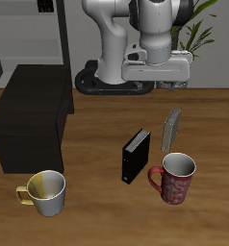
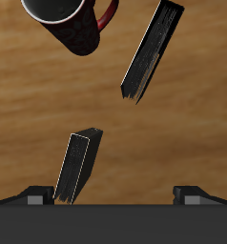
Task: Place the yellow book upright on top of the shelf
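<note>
The yellow book (image 1: 171, 128) is thin with a dull greyish-tan cover. It stands upright on the table just behind the red mug (image 1: 176, 178). In the wrist view the book (image 2: 77, 167) shows near the fingertips. The shelf (image 1: 30, 115) is a low matte black box with a flat top at the side of the table. My gripper (image 1: 160, 85) hangs open and empty above the table, a little behind and above the yellow book. In the wrist view (image 2: 113, 196) both fingertips (image 2: 34, 195) show wide apart.
A thicker black book (image 1: 136, 156) stands upright beside the red mug; it also shows in the wrist view (image 2: 152, 52), as does the red mug (image 2: 72, 19). A yellow-and-white mug (image 1: 47, 192) sits near the table's front edge, before the shelf.
</note>
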Controlling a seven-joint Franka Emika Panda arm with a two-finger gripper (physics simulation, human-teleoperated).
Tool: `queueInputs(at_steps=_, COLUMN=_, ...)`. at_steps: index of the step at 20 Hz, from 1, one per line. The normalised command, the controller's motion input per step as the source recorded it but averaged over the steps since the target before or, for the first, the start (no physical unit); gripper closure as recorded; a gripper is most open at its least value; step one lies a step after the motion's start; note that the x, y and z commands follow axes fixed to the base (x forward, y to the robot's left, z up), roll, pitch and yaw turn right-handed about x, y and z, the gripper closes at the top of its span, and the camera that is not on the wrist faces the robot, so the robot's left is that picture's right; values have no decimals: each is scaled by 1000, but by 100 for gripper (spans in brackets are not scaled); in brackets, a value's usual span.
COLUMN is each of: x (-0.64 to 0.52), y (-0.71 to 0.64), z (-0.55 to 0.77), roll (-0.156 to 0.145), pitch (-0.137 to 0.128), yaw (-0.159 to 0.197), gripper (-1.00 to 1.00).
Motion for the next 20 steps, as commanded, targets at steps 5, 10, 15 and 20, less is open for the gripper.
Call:
queueInputs(at_steps=5, x=28, y=316, z=-358, roll=-9, pitch=3, yaw=-69, gripper=-100)
queueInputs(at_steps=10, x=67, y=170, z=-203, roll=0, pitch=-44, yaw=9, gripper=-100)
queueInputs(at_steps=15, x=106, y=100, z=-292, roll=-51, pitch=0, yaw=-15, gripper=-100)
queueInputs(at_steps=20, x=-1, y=75, z=-171, roll=7, pitch=-26, yaw=-12, gripper=-100)
